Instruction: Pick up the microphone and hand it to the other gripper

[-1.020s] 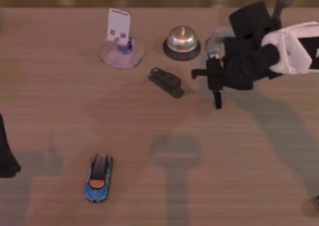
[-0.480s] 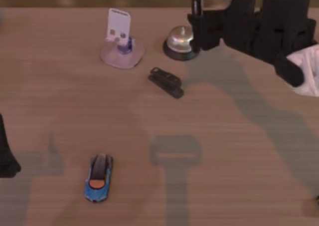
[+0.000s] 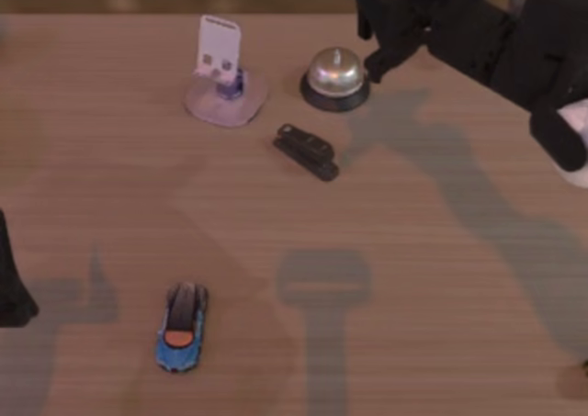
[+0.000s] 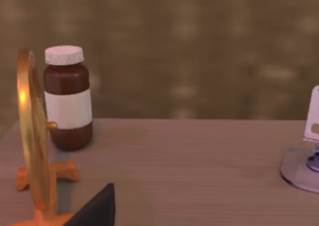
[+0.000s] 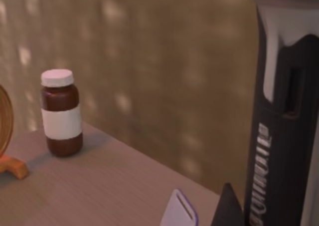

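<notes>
So right gripper [image 3: 386, 44] clamps the mic [image 5: 279, 136] up high; loose grip = drop onto bell [image 3: 336, 74]; left arm parked.

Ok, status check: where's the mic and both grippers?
Right gripper raised at far edge by bell, shut on mic. Left gripper parked at left edge. Stapler, car between them.

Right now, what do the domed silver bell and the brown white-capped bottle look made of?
The domed silver bell looks like polished metal: bright highlights, on a dark base. The brown white-capped bottle looks like glossy glass or plastic, with a matte white label; which one is unclear.
</notes>
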